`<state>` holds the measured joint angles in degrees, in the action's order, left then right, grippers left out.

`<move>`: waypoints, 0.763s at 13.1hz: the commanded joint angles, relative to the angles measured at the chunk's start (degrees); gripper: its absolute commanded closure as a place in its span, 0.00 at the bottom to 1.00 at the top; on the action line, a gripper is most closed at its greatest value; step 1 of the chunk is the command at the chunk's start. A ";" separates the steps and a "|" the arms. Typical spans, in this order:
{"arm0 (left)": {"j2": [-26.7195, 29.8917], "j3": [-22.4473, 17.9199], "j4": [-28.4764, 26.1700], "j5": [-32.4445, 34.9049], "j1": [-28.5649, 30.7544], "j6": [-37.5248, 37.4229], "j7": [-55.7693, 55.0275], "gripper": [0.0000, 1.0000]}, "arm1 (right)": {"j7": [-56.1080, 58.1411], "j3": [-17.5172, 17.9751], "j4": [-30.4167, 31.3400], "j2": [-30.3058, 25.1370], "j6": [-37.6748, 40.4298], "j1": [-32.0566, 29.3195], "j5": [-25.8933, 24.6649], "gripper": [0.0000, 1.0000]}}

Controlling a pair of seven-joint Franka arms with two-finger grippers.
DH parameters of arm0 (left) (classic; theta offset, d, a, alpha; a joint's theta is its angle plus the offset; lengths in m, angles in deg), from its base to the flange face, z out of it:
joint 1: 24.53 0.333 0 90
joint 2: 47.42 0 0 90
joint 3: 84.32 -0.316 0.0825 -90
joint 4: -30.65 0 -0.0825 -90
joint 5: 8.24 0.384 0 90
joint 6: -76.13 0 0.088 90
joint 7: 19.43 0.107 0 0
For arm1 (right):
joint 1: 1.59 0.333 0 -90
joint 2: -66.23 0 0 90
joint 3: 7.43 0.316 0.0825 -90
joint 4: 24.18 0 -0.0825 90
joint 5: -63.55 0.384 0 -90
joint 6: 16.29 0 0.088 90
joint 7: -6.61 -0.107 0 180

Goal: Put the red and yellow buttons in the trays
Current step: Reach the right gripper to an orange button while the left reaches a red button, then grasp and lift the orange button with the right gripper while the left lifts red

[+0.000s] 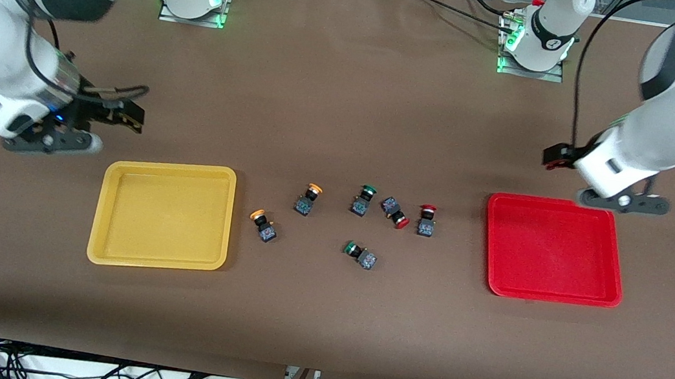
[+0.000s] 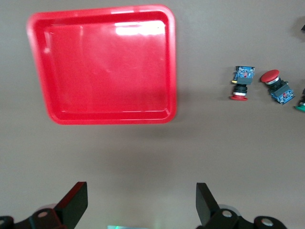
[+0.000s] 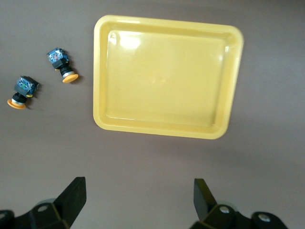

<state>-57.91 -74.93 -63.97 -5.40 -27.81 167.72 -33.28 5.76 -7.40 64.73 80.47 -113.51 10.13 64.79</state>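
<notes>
The red tray (image 1: 560, 209) lies toward the left arm's end of the table and the yellow tray (image 1: 169, 167) toward the right arm's end. Both hold nothing. Between them lie two yellow buttons (image 1: 309, 199) (image 1: 264, 224) and two red buttons (image 1: 426, 220) (image 1: 395, 212). My left gripper (image 1: 620, 199) hangs open and empty over bare table just off the red tray's rim (image 2: 102, 117). The left wrist view shows both red buttons (image 2: 242, 83) (image 2: 276, 86). My right gripper (image 1: 54, 139) hangs open and empty over bare table beside the yellow tray (image 3: 167, 131). The right wrist view shows both yellow buttons (image 3: 62, 64) (image 3: 21, 90).
Two green-capped buttons (image 1: 363, 199) (image 1: 360, 254) lie among the others, one beside the red buttons, one nearer the front camera. The brown table cloth runs on around both trays. Cables hang below the table's front edge.
</notes>
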 commanded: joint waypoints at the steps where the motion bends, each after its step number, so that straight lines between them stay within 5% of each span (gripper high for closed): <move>1: -8.91 1.58 1.81 -1.52 -1.11 8.73 -2.75 0.00 | -0.89 0.93 -2.86 5.95 -2.78 4.69 0.77 0.00; 4: -16.29 2.04 1.54 -1.43 -4.44 18.41 -4.78 0.00 | -8.28 0.93 -2.95 14.29 -15.68 11.28 3.06 0.00; 7: -22.54 1.95 0.49 -0.64 -10.77 29.49 -4.95 0.00 | -4.27 0.93 -2.95 22.56 -27.56 14.56 2.18 0.00; 10: -25.02 1.95 -3.45 4.42 -11.14 33.89 -4.43 0.00 | -0.11 0.93 -2.95 28.37 -36.36 15.61 2.36 0.00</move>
<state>-82.66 -72.39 -64.88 -4.59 -39.21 198.83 -38.33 3.17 -6.18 64.05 105.63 -147.00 25.45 66.88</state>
